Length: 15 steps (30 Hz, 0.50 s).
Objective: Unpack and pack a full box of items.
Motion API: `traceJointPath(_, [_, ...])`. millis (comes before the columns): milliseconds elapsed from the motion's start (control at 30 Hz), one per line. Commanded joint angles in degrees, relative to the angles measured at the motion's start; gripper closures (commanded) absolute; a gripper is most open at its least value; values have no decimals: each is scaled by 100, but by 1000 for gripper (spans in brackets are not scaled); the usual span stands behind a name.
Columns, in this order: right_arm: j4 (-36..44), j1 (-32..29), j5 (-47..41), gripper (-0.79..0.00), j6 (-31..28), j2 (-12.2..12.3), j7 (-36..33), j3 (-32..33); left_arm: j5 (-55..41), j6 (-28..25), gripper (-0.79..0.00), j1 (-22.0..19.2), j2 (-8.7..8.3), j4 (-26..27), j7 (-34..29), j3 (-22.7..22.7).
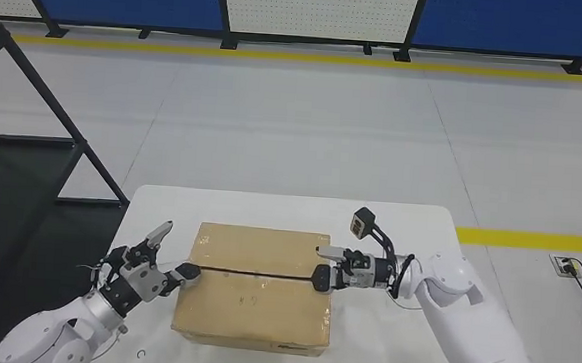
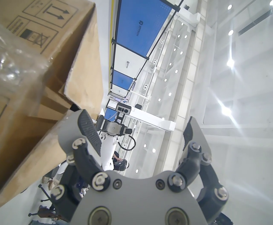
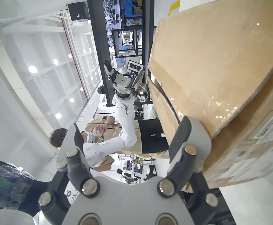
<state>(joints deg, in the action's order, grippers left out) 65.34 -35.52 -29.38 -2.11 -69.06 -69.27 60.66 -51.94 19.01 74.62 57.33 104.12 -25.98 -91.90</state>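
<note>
The box sits on the white table with its top flaps folded shut. A seam runs across the lid from one gripper to the other.

The left gripper stands at one end of that seam, its fingers spread wide. In its wrist view one finger lies at the box's end wall, just under the ragged corner of a flap. The other finger is well apart from the cardboard.

The right gripper is at the opposite end, fingers likewise spread. One finger is up against the lid's edge, close beside where the seam ends, and its partner stands well away from the box. Whether that near pad truly presses on the cardboard or only sits just beside it is hard to tell. A glossy clear film covers the lid next to that finger.
</note>
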Motion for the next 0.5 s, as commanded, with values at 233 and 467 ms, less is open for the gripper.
traceJointPath(233, [-74,11,139,-785,32,-23,206,-101,-842,-568,-785,223,49,1,-6,-559])
traceJointPath(467, [-223,95,139,-785,-48,-68,236,-209,-1314,-1007,-785,740,84,-178,174,-1245])
